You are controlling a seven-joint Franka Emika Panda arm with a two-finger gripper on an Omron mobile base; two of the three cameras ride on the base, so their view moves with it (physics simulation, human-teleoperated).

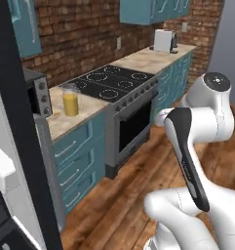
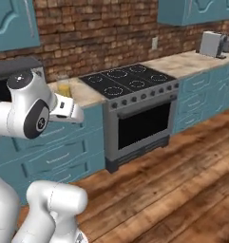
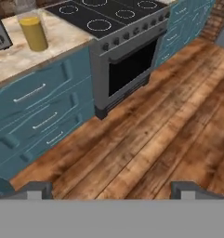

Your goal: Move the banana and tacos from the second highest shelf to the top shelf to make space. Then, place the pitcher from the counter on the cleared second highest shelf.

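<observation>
The pitcher (image 1: 70,100) of orange-yellow juice stands upright on the beige counter (image 1: 85,116), left of the stove. In the hand view the pitcher (image 3: 32,29) sits at the upper left on the counter (image 3: 25,60). My gripper (image 3: 112,190) is open with nothing between its fingertips (image 3: 37,189). It hangs over the wooden floor, well apart from the pitcher. From the right base camera the pitcher (image 2: 63,88) peeks out behind my arm. The banana, the tacos, the second highest shelf and the top shelf are out of view.
A black stove (image 1: 114,82) with an oven (image 3: 132,69) stands right of the pitcher. A grey microwave (image 1: 40,96) is on its left. A dark fridge door edge (image 1: 16,127) rises at the near left. Teal drawers (image 3: 34,116) run under the counter. A toaster (image 1: 164,40) sits far back.
</observation>
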